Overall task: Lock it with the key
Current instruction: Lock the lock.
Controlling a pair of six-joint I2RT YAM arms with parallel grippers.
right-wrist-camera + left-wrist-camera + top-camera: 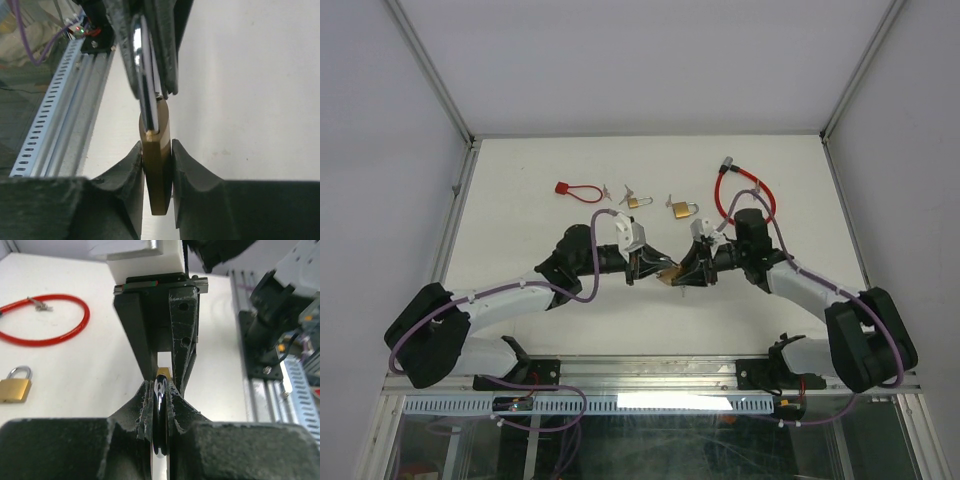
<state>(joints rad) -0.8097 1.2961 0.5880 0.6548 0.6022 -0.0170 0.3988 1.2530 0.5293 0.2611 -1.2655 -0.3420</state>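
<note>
A brass padlock hangs above the table between my two grippers. My right gripper is opening around its body, which shows edge-on between the fingers in the right wrist view. A shiny chrome shackle rises from the body into the left gripper's jaws. My left gripper is shut on that chrome piece, with a bit of brass just beyond its tips. Small silver keys lie on the table at the back. A small silver key hangs from the padlock at my right gripper.
At the back lie a red tag seal, a small brass padlock, a larger brass padlock and a red cable lock. The cable and a padlock also show in the left wrist view. An aluminium rail runs along the near edge.
</note>
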